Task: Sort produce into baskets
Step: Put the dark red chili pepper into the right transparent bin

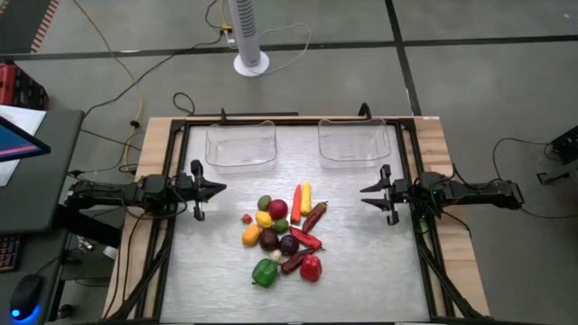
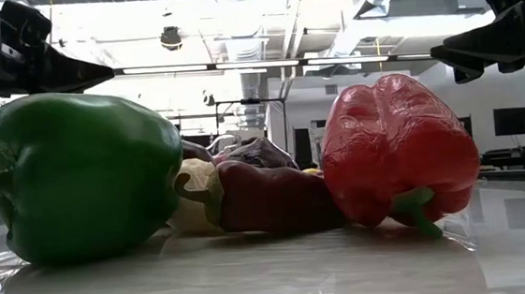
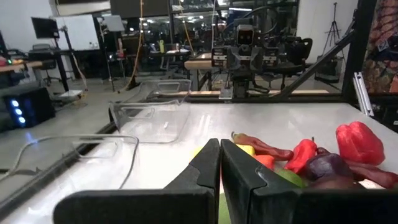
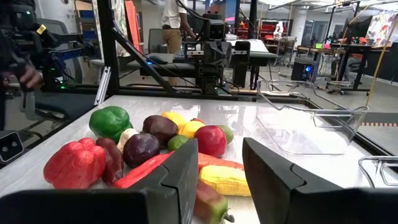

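Note:
The produce lies in a loose pile [image 1: 284, 235] at the table's middle. It includes a green pepper [image 1: 265, 272] and a red pepper [image 1: 311, 267] at the near end, red chillies, dark purple rounds and yellow and orange pieces. All of it rests on the tabletop. Two clear baskets [image 1: 240, 144] [image 1: 354, 140] stand side by side at the far edge, with nothing in them. My left gripper [image 1: 221, 189] hovers left of the pile, shut and empty [image 3: 221, 149]. My right gripper [image 1: 364, 195] hovers right of the pile, open and empty [image 4: 221, 155]. Both point level toward the pile.
A black frame [image 1: 181, 126] runs round the table top. A white fan's base [image 1: 251, 63] and cables lie on the floor beyond the far edge. A desk with a screen [image 1: 18, 140] stands at the left. A person [image 4: 171, 18] stands in the room behind.

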You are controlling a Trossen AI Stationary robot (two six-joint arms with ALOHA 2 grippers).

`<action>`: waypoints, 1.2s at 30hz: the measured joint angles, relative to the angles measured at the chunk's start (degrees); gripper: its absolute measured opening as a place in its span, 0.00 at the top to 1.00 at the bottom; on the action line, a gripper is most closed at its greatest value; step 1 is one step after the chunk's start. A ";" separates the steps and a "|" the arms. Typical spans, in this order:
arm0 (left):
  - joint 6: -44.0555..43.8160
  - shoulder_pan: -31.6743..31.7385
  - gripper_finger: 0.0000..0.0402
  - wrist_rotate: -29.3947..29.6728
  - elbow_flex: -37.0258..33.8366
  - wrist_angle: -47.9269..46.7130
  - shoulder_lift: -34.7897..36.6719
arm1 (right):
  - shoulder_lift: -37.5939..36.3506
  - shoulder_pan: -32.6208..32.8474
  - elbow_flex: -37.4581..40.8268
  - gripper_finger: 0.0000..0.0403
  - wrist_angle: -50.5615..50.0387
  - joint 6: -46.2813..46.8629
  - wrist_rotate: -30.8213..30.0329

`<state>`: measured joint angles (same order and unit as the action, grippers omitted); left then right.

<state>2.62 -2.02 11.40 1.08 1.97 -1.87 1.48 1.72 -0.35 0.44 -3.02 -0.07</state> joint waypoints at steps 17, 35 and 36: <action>-12.15 0.02 1.00 13.29 0.01 5.54 0.02 | 0.01 0.00 -0.01 0.62 0.01 0.00 0.01; -39.26 0.02 1.00 19.53 0.02 5.41 0.02 | 0.00 -0.01 -0.02 0.62 0.00 0.02 0.02; -39.22 0.02 1.00 21.01 0.02 5.41 0.02 | 0.00 0.00 0.00 0.62 0.00 -0.01 0.00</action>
<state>-36.60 -2.00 32.42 1.10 7.38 -1.85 1.49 1.72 -0.35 0.44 -3.03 -0.07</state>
